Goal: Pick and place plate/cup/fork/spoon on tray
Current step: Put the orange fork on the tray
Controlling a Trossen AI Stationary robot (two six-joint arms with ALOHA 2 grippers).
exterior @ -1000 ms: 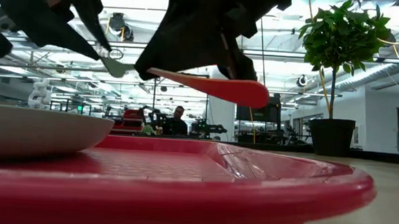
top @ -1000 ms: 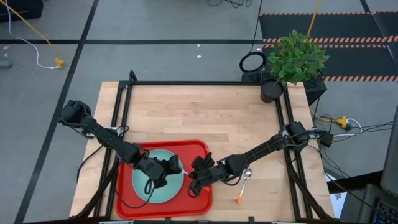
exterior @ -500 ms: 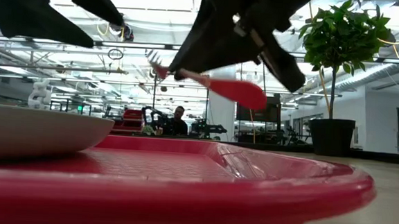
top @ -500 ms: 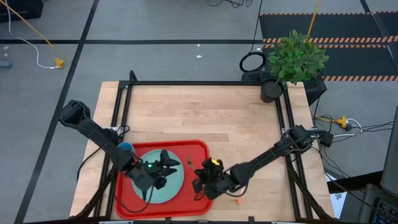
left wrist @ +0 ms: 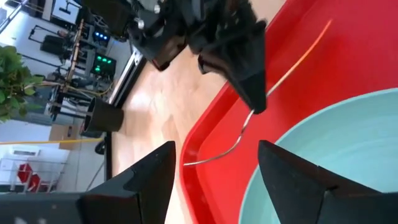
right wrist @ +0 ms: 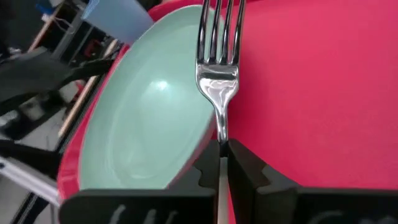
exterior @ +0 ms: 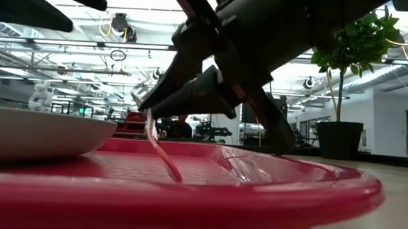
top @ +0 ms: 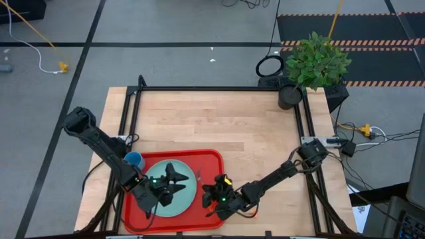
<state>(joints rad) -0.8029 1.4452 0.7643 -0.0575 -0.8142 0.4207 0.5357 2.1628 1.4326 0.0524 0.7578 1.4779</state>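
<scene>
Lowering since earlier: right gripper (right wrist: 221, 163) clamps fork (right wrist: 219, 74) over tray (top: 207, 161); left gripper (left wrist: 214, 163) spread.

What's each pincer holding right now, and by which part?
Right pincer grips the fork at its neck, tines forward over the tray. Left pincer is open, empty, above the plate.

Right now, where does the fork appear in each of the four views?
High view: fork mostly hidden under the right pincer.
Low view: centre, handle tilted onto the tray.
Left wrist view: diagonal, beside the plate.
Right wrist view: centre, tines forward.
Shared landmark: the plate.
</scene>
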